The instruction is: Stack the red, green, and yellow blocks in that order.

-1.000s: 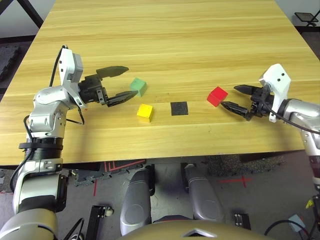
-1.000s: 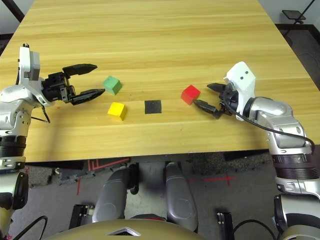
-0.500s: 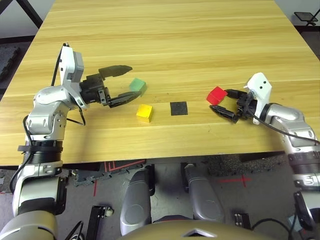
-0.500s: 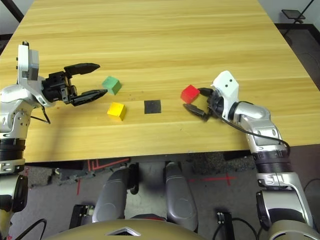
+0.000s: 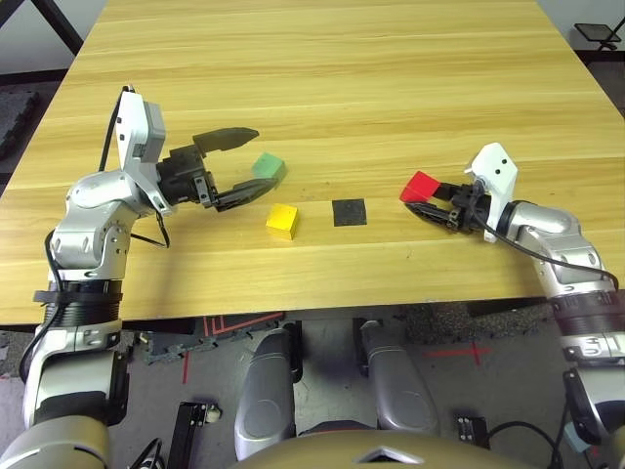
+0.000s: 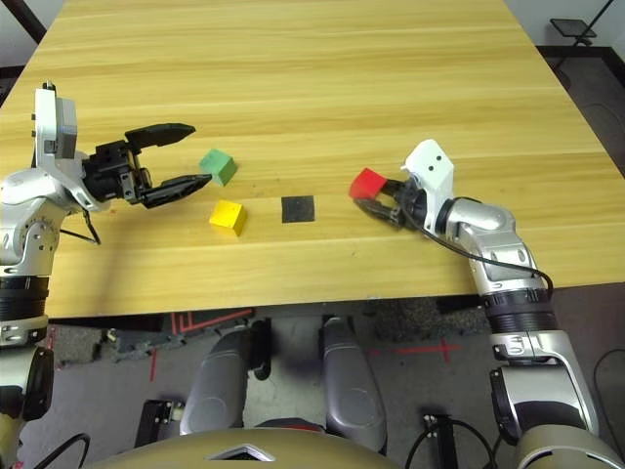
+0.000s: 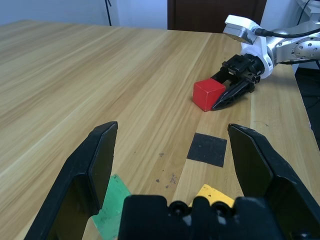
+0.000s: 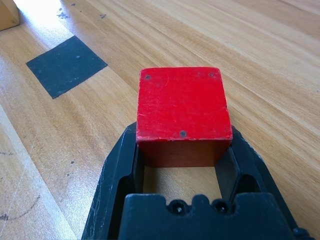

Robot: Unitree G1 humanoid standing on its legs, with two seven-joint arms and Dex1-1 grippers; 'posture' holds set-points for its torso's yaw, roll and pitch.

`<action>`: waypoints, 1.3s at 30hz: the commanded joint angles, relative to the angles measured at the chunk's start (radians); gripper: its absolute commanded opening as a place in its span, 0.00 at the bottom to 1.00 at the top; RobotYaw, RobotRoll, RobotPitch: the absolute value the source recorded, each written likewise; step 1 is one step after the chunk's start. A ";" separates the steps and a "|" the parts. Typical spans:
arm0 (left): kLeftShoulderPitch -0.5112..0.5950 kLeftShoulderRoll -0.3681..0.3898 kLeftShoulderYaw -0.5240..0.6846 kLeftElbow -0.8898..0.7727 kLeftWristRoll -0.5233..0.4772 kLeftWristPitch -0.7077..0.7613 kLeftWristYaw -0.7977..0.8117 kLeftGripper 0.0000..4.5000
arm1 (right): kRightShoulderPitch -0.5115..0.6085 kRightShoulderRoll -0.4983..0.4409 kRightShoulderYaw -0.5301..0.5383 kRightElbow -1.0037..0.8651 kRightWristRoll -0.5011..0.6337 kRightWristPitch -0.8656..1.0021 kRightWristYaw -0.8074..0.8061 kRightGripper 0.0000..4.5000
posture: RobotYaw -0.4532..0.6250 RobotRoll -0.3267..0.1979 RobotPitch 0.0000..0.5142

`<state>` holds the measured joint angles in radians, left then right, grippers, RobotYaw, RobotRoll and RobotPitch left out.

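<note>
Red block (image 8: 182, 116) is clamped between the two black fingers of the right gripper (image 5: 430, 200), on the right side of the wooden table (image 5: 322, 68); one finger (image 8: 116, 172) is pressed against each side face, and the block appears slightly tilted, though whether it is lifted off the wood cannot be told. Black square patch (image 5: 350, 211) is seen just left of the red block, flat on the table. Yellow block (image 5: 282, 220) is found left of the patch, resting on the wood. Green block (image 5: 269, 167) lies farther back and slightly left of the yellow one. Left gripper (image 5: 246, 161) is held with its fingers spread wide, empty, its tips just beside the green block.
</note>
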<state>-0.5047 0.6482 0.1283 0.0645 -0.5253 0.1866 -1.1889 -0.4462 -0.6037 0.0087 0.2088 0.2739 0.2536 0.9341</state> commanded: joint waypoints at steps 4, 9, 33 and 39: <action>0.005 -0.005 0.003 -0.011 -0.012 0.002 0.002 1.00 | -0.068 0.004 0.043 -0.062 0.034 0.028 0.103 0.46 | 0.70 0.66 0.43; -0.003 -0.008 -0.002 -0.011 -0.010 0.002 0.000 1.00 | -0.148 0.005 0.099 -0.044 0.025 0.017 0.219 0.46 | 0.70 0.66 0.43; 0.069 -0.002 0.021 -0.125 -0.039 0.041 0.076 1.00 | -0.340 0.138 0.210 0.300 -0.088 -0.227 0.409 0.46 | 0.81 0.67 0.45; 0.064 -0.004 0.020 -0.127 -0.038 0.041 0.085 1.00 | -0.336 0.151 0.212 0.321 -0.102 -0.267 0.408 0.46 | 0.81 0.68 0.46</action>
<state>-0.4474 0.6315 0.1387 -0.0431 -0.5563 0.2180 -1.1007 -0.7869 -0.4536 0.2145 0.5155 0.1846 0.0087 1.3335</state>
